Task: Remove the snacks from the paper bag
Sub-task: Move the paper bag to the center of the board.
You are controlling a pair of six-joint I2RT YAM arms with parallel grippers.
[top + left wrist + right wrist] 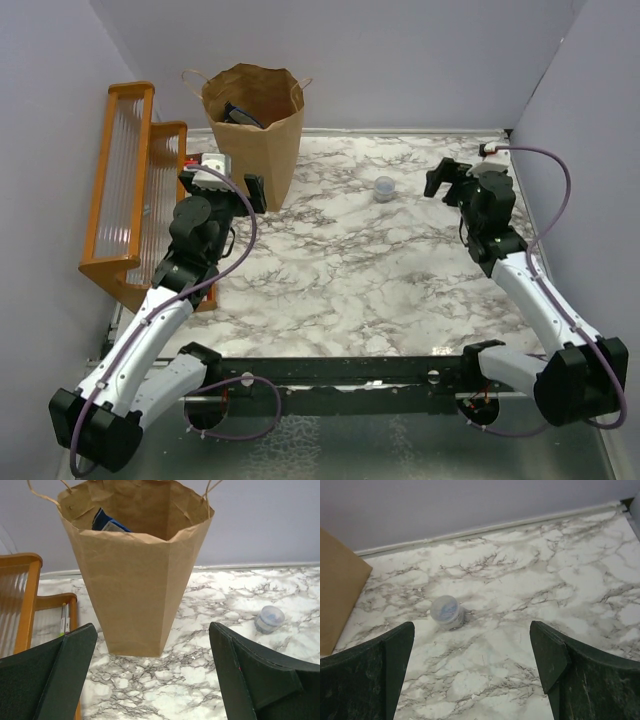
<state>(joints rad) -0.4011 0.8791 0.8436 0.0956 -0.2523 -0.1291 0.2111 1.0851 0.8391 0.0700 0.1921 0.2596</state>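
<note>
**Both grippers wide open, snacks still in the upright bag**

Closest to the left wrist lens are the dark fingers (60,675) of the left gripper (152,630), spread wide with nothing between them. Just beyond them, not touching, stands the paper bag (135,590). It is at the far left of the marble-patterned table (350,270), just beside the orange wooden rack (125,190). The bag is upright, with its long axis vertical. Its narrower base sits on the table, and its open mouth and thin twisted handles point up. Inside, against the bag's left wall, a blue snack packet (107,522) leans on end, its top edge just below the rim. Any other packets lie too deep in the bag to make out.

Right of the bag, well apart from it, a small clear plastic cup (384,187) rests alone on the table. It lies between the bag and the right arm.

Further right, the right gripper (471,626) hangs above the table with its jaws equally wide and holding nothing. The cup lies ahead of it, nearer the left finger, and the bag's brown side shows only at the left edge of that wrist view.
</note>
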